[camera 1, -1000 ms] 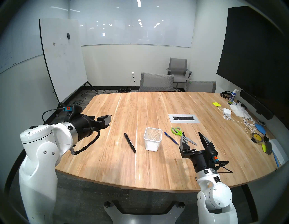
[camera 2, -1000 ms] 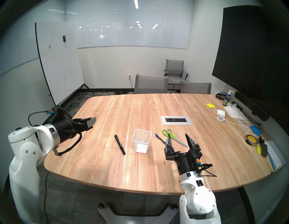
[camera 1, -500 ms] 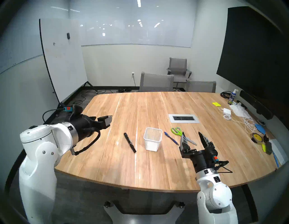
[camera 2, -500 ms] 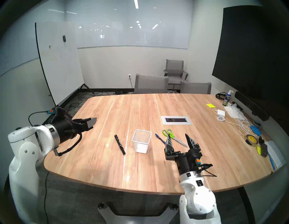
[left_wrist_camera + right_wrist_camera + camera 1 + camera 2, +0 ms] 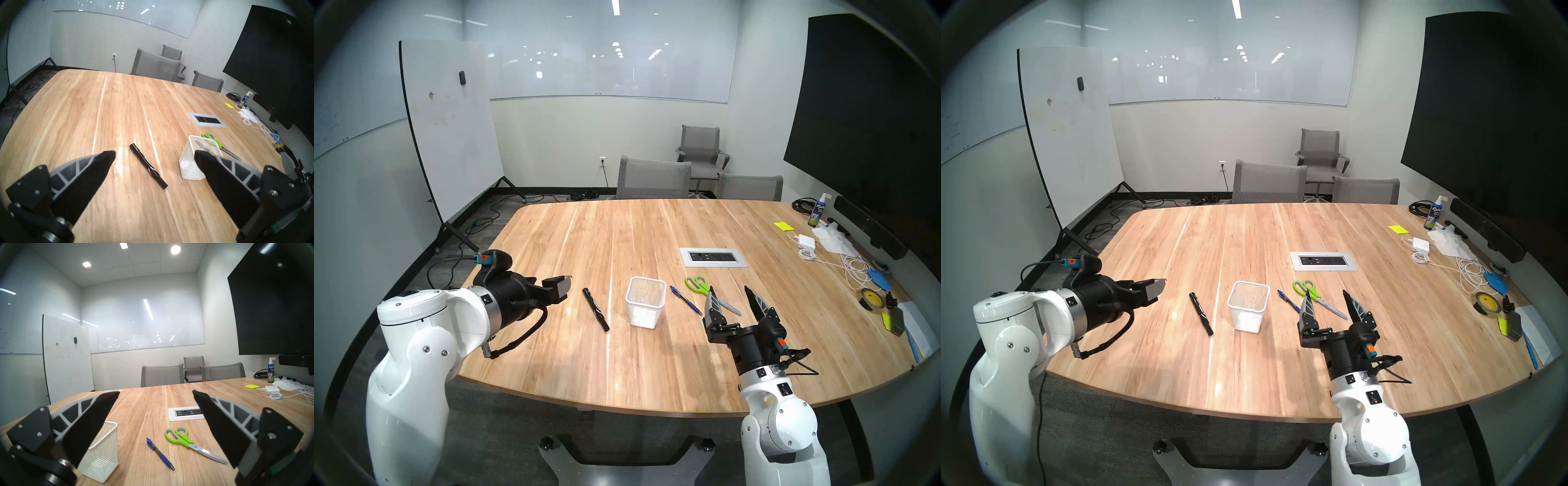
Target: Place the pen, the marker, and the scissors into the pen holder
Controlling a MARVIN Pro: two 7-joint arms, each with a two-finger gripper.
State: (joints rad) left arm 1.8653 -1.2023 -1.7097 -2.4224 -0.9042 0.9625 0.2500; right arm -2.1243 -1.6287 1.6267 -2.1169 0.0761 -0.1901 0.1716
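Step — reach for thick black cylindrical marker (image 5: 596,309) with left gripper (image 5: 155,153), fingers spread wide, empty | advice: straddle barrel mid-length, crosswise — smooth, may roll | marker at nine o'clock of white wire-mesh pen holder (image 5: 645,302) | right gripper (image 5: 730,295) wide open, empty.

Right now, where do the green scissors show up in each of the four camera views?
Head left: scissors right of centre, beyond the pen.
Head right: scissors right of centre, blades toward the right hand.
Left wrist: scissors right, behind the pen holder.
Right wrist: scissors low centre.
Shared landmark: the pen holder.
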